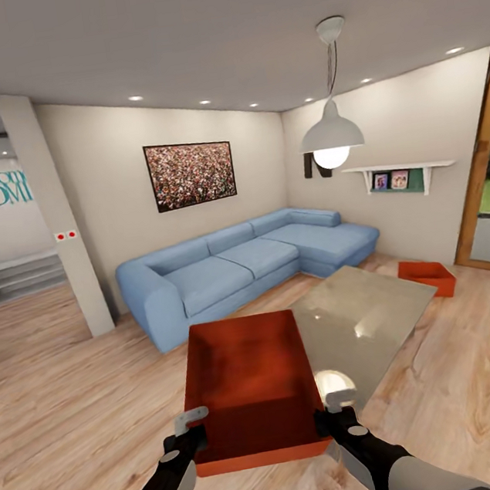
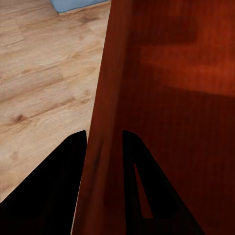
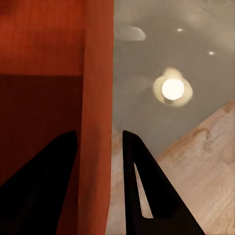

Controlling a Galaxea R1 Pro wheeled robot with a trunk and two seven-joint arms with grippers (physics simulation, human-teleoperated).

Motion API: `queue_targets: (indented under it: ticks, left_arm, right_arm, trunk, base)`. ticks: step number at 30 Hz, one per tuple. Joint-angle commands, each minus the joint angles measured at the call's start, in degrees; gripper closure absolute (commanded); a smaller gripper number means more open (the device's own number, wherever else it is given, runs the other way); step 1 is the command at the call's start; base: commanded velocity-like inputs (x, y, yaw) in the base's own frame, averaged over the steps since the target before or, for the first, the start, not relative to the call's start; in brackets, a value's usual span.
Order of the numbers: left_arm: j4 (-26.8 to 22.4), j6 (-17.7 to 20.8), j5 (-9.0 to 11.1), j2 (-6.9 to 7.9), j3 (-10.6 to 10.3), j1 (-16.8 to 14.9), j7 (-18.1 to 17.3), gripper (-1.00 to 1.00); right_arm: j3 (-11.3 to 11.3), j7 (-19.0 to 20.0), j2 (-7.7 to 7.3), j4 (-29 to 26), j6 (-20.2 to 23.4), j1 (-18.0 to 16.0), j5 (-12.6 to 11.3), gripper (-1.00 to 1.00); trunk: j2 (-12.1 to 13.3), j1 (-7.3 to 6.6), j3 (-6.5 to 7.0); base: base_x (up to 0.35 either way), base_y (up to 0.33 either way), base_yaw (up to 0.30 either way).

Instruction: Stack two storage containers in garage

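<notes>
A: Right, the held container (image 1: pixel 250 388) first. Status?

B: Orange-red open box, carried level in front of the trunk, above the wood floor (image 1: pixel 79 393) of the living room. Left gripper (image 1: pixel 192 432) is clamped on its left wall, right gripper (image 1: pixel 331 412) on its right wall. Both wrist views confirm: one finger inside, one outside, wall pinched between.

A: Handling?

B: Judged stiff; straight walls, no visible flex under the pinch. Looks empty, so prob. light. Surface looks smooth, so slip is possible if either side loosens. Hold is at the near end of both side walls; far end overhangs unsupported, may dip. Opposite walls are the sensible grip pts, since no handles are visible.

A: Second container (image 1: pixel 427 276)?

B: On the floor, far right, just beyond the far corner of the glass table (image 1: pixel 378 304), near the doorway (image 1: pixel 487 195). Well apart from the held one.

A: Surroundings, obstructions?

B: Glass table directly ahead-right, its near edge close to the box's right side and the right arm; lamp reflection shows in it. Blue corner sofa (image 1: pixel 233 270) behind, along the wall. Pendant lamp (image 1: pixel 331 135) hangs over the table. Pillar (image 1: pixel 54 217) at left, with open floor beside it leading to another room. Table is the main snag on any turn to the right.
</notes>
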Motion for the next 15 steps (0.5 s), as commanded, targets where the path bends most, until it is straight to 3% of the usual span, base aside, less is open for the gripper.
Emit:
queue_targets:
  ticks: [1,15]
  left_arm:
    - [-1.2,0.1,-0.2,-0.07,0.4,0.0,0.2,1.0]
    - [-1.2,0.1,-0.2,-0.07,0.4,0.0,0.3,1.0]
  right_arm:
    - [-0.1,-0.5,-0.03,0.3,-0.2,0.0,-0.6,1.0]
    - [-0.1,-0.5,-0.04,0.3,-0.2,0.0,-0.6,1.0]
  trunk:
    - [0.0,0.02,-0.03]
    - [0.0,0.02,-0.03]
  base:
    - [0.0,0.0,0.3]
    - [0.0,0.0,0.3]
